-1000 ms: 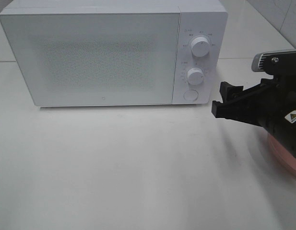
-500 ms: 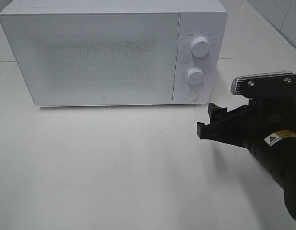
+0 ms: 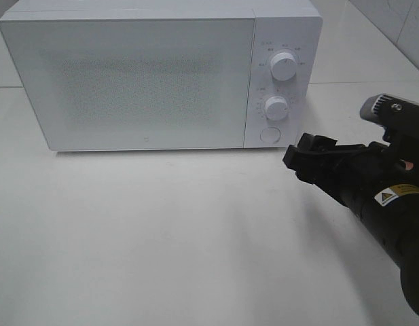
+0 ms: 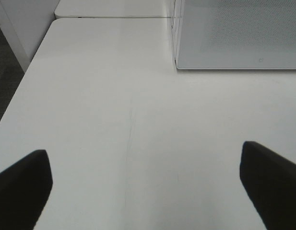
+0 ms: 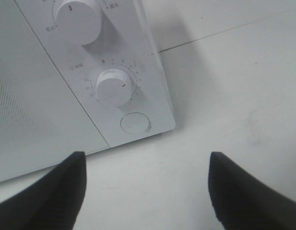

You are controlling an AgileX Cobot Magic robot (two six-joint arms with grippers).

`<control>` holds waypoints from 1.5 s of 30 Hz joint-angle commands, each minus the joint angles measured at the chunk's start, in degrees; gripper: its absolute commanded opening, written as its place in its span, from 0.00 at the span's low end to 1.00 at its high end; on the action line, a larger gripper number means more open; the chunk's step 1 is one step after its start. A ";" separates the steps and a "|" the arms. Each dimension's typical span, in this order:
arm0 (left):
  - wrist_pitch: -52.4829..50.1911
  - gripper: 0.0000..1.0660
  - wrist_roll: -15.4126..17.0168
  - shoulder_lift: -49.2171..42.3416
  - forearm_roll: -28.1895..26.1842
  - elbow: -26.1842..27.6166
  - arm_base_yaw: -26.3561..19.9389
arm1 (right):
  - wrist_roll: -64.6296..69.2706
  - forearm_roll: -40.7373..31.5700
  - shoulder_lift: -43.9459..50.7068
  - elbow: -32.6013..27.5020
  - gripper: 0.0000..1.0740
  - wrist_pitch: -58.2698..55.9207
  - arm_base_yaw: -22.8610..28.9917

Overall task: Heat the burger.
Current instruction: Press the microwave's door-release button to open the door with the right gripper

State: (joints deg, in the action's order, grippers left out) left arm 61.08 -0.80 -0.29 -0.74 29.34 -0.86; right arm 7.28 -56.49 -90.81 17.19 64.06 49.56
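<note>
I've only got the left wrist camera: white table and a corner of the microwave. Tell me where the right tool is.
Observer: The right tool hangs over the white table, just in front of the white microwave oven's right front corner, below its control panel.
Operator: Report its jaws.
Observer: Open, with nothing between them. The right wrist view shows the fingers well apart.
Operator: Say what it points at.
Observer: Its camera looks at the round white push button under the lower white dial.
</note>
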 commanded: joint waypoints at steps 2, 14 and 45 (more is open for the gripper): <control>0.23 0.96 0.06 -1.32 0.00 0.29 -0.11 | 11.92 0.00 0.06 0.00 0.60 0.80 0.11; 0.23 0.96 0.06 -1.32 0.00 0.29 -0.11 | 48.82 0.00 0.06 0.00 0.26 -0.97 0.11; 0.23 0.96 0.06 -1.32 0.00 0.29 -0.11 | 58.90 2.92 -9.80 10.83 0.00 -10.37 -7.62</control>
State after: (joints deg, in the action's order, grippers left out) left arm 61.08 -0.80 -0.29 -0.74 29.34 -0.86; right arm 65.60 -54.03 -99.69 26.99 53.74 42.28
